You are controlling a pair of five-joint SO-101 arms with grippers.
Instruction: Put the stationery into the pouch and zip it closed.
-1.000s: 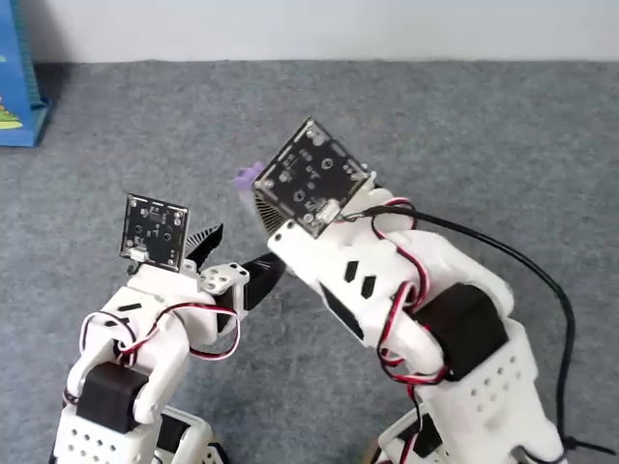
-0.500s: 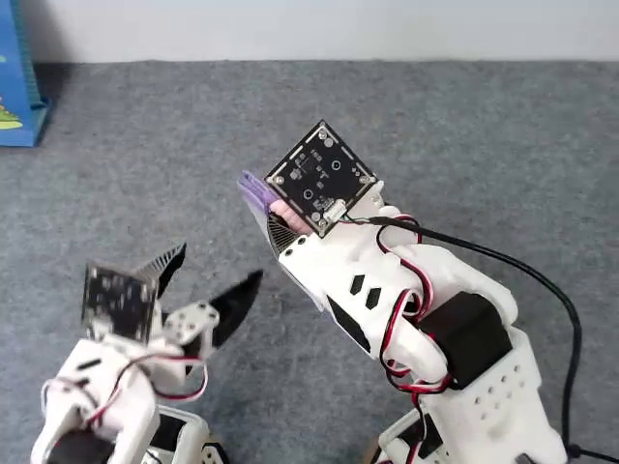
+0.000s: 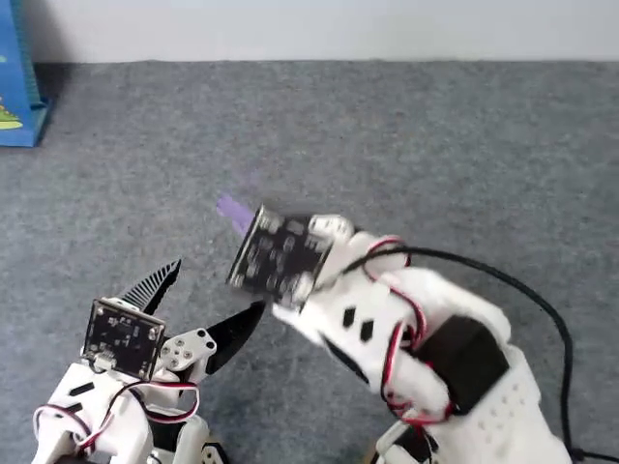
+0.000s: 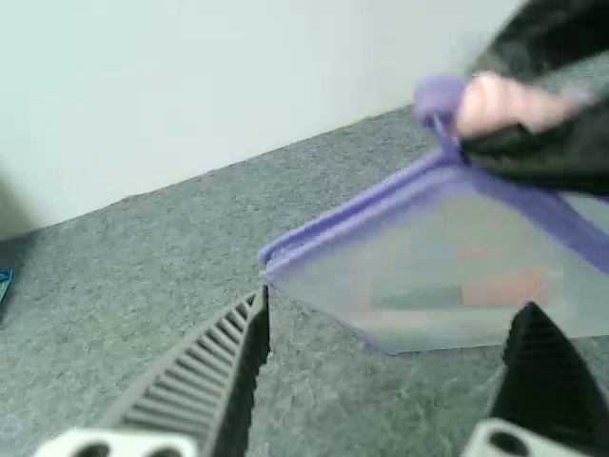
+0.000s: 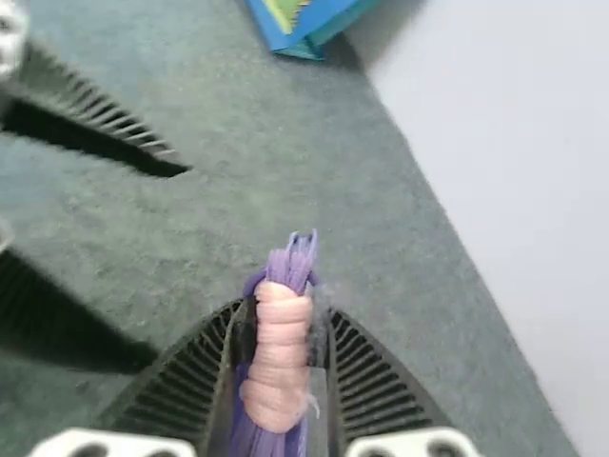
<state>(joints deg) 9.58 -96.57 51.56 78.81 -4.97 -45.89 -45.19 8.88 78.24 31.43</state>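
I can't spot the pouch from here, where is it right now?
The pouch hangs from the right gripper, which is shut on its pink-and-purple zip pull, near the middle of the high view, just ahead of the open left gripper.

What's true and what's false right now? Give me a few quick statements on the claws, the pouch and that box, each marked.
1. The right claw is shut on the pouch's pull. True.
2. The left claw grips the pouch. False: it is open and holds nothing, with the pouch just beyond its fingertips.
3. The pouch is clear with a purple rim. True.
4. The blue box sits between the two claws. False: it stands well away from both, at the far edge of the table.
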